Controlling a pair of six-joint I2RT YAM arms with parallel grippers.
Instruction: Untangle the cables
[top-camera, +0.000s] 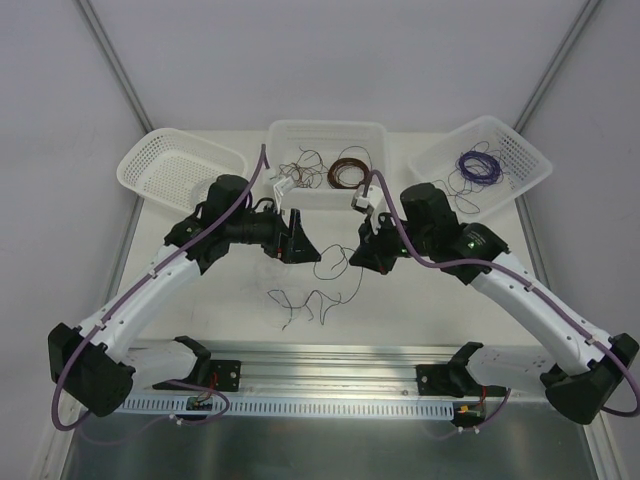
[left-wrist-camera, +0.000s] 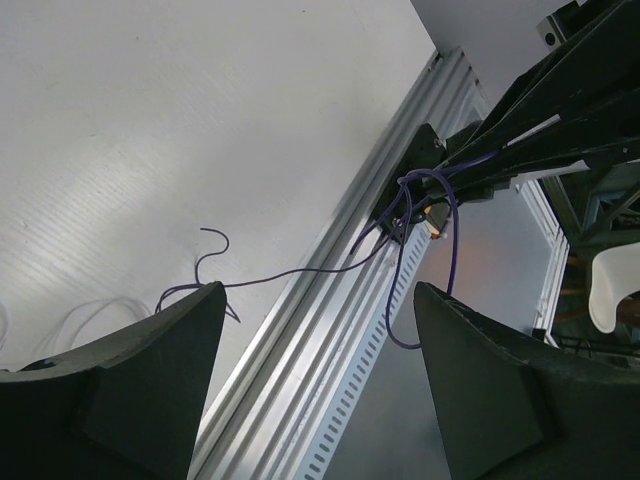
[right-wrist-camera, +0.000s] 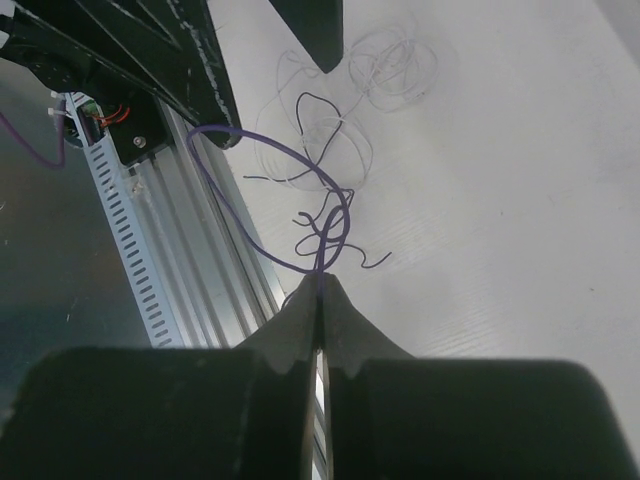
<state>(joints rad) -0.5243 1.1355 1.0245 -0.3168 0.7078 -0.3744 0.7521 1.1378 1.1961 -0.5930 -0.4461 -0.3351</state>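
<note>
Cables: the thin squiggly cables (top-camera: 303, 295) of dark purple and whitish-clear wire lay as a small loose tangle on the table, between the two grippers and a little nearer to the rail.
One strand: in the right wrist view, a purple loop of the cables (right-wrist-camera: 322, 232) rose from the fingertips and curved over the pale strands on the table.
Right gripper: the black two-finger right gripper (right-wrist-camera: 322, 282) had its fingers pressed together, with the purple strand pinched at the very tips; from above, it (top-camera: 358, 258) hung just beside the tangle.
Left gripper: the black left gripper (left-wrist-camera: 320, 300) had its fingers spread wide and held nothing. A purple strand (left-wrist-camera: 290, 274) ran past the tip of one finger; I could not tell if it touched. From above, this gripper (top-camera: 300, 250) faced the right one across a short gap.
Table: flat white table (top-camera: 410, 305).
Rail: a long silver aluminium rail (top-camera: 330, 372) at the near edge carried both arm bases.
Middle basket: a clear-white plastic basket (top-camera: 290, 130) at the far side held a round brown wire coil (top-camera: 350, 172) and some loose wires.
Right basket: a white mesh basket (top-camera: 525, 155), tilted, held a round purple wire coil (top-camera: 478, 167).
Left basket: a white mesh basket (top-camera: 175, 165), well apart from the tangle.
</note>
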